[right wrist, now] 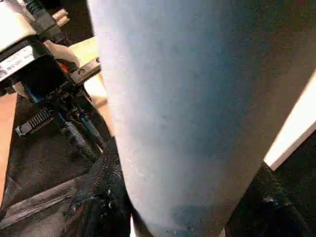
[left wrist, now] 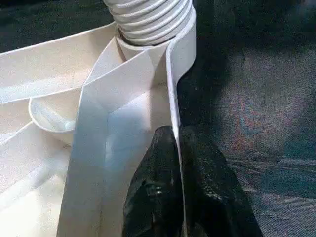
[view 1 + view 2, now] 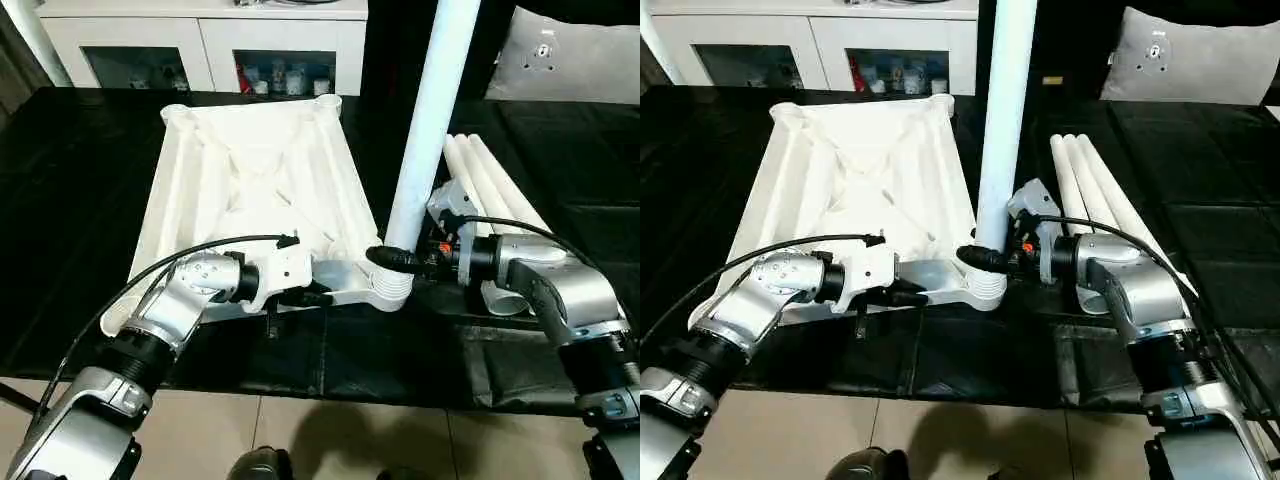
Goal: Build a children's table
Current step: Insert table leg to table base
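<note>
While the upturned tabletop [image 3: 250, 190] is lying on the black worktable [image 3: 80, 220], an upright leg [image 3: 425, 130] is standing in its near corner socket [image 3: 385, 290]; the right gripper [image 3: 395, 260] is clasping the leg's base, the left gripper [image 2: 175, 187] is pinching the rim. Holding the leg vertical should help it seat cleanly.

The table top [image 3: 255, 190] at centre frame is all white, its underside crossed by white ribs. The upright leg [image 3: 430, 120] and the spare legs [image 3: 490, 185] at right are the same white. The worktable cover [image 3: 80, 200] is glossy black. Both forearms are silver, with black cables. The cabinet [image 3: 200, 40] along the top edge is white, the floor [image 3: 330, 440] at the bottom beige.
</note>
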### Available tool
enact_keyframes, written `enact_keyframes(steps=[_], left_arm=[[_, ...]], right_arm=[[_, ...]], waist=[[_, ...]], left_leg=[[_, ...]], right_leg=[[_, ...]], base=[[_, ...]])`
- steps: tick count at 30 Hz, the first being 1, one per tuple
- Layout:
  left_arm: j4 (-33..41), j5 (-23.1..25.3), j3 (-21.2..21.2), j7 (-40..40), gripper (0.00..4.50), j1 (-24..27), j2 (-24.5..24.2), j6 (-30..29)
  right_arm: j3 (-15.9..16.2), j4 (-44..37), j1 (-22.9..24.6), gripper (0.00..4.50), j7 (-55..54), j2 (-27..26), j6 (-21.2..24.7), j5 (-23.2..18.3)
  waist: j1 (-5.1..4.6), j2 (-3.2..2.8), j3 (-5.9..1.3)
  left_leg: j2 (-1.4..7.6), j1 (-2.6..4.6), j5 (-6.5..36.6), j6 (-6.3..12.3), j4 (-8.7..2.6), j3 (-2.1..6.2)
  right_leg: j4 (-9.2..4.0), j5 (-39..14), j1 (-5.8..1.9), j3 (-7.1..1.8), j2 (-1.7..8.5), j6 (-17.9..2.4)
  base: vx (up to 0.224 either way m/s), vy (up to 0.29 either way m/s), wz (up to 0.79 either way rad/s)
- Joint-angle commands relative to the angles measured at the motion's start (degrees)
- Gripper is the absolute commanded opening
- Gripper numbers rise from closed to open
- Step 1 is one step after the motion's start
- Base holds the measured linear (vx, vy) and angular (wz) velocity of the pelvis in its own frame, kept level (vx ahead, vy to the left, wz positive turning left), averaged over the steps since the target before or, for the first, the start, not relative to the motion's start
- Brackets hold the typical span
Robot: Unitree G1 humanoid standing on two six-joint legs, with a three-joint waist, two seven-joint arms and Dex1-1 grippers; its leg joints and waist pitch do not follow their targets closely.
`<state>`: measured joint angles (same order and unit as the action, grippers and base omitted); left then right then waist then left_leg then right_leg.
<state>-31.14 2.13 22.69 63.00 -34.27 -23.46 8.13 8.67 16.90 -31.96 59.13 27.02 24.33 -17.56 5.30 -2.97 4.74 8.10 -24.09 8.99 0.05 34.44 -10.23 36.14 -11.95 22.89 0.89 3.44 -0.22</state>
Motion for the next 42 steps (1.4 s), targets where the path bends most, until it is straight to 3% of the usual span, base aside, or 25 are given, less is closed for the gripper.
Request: enact_keyframes(steps=[1, 6, 13, 19, 25, 30, 37, 42], left_arm=[[-0.2, 1.5, 0.5, 1.0, 0.00, -0.8, -0.4, 1.1], [-0.5, 1.6, 0.5, 0.8, 0.00, -0.8, -0.3, 1.3], [-0.7, 1.5, 0.2, 0.6, 0.00, -0.7, -0.4, 1.2], [-0.8, 1.0, -0.6, -0.1, 0.00, -0.5, 0.1, 0.6], [0.0, 0.4, -1.1, -0.5, 0.00, 0.2, 0.4, -0.2], [0.4, 0.2, -1.5, -1.2, 0.00, 0.8, 0.7, -0.8], [0.6, 0.4, -1.3, -1.6, 0.00, 1.2, 0.8, -0.9], [0.4, 1.0, -1.0, -0.9, 0.00, 0.9, 0.5, -0.4]], right_arm=[[0.7, 1.2, 0.0, 1.90, 0.0, -0.2, 0.4, 1.3], [0.7, 2.2, 0.3, 1.90, -0.1, -1.0, -0.1, 1.3], [-2.0, 4.5, 1.2, 1.90, -1.0, -2.5, 0.1, -1.0], [-4.7, 5.0, 4.3, 1.90, -2.1, -4.0, -0.6, -2.7], [-6.6, 2.6, 9.4, 1.90, -5.1, -5.5, -3.7, -2.9], [-6.5, -1.4, 12.7, 1.89, -7.1, -5.4, -6.3, -1.0], [-1.8, -2.5, 14.1, 1.89, -7.1, -4.0, -10.1, 3.9], [1.6, 0.5, 11.5, 1.89, -6.0, -3.6, -11.5, 7.1]], waist=[[0.23, 0.64, -4.34], [0.26, 0.55, -4.31], [0.30, 0.20, -4.26], [0.46, -0.01, -4.27], [0.67, -0.23, -3.99], [0.49, -0.13, -3.62], [0.42, -0.12, -3.49], [-0.06, 0.04, -2.97]], left_leg=[[4.98, 2.27, 12.2, 2.71, -3.98, 1.80], [5.00, 2.27, 12.5, 2.60, -4.04, 1.82], [5.05, 2.41, 14.2, 1.53, -4.25, 1.92], [5.07, 2.37, 14.8, 1.40, -4.33, 1.90], [5.20, 2.55, 17.5, 0.28, -4.74, 2.05], [5.17, 2.74, 21.1, -1.24, -5.16, 2.26], [5.19, 2.58, 20.3, -0.78, -5.37, 2.25], [5.21, 2.90, 25.2, -2.24, -5.61, 2.61]], right_leg=[[-4.10, -5.6, -2.03, -1.83, 5.37, -16.0], [-4.14, -5.6, -1.97, -1.84, 5.39, -16.0], [-4.23, -7.1, -1.87, -1.88, 5.36, -15.8], [-4.27, -5.8, -1.89, -1.88, 5.43, -16.1], [-4.60, -8.8, -1.56, -1.99, 5.49, -15.4], [-5.12, -13.8, -1.27, -2.23, 5.61, -13.8], [-5.13, -12.0, -1.19, -2.20, 5.44, -13.2], [-5.96, -21.3, -0.77, -2.52, 5.87, -11.6]], base=[[0.000, 0.000, 0.00], [0.000, 0.000, 0.00], [0.000, 0.000, 0.00], [0.000, 0.000, 0.00], [0.000, 0.000, 0.00], [0.000, 0.000, 0.00], [0.000, 0.000, 0.00], [0.000, 0.000, 0.00]])
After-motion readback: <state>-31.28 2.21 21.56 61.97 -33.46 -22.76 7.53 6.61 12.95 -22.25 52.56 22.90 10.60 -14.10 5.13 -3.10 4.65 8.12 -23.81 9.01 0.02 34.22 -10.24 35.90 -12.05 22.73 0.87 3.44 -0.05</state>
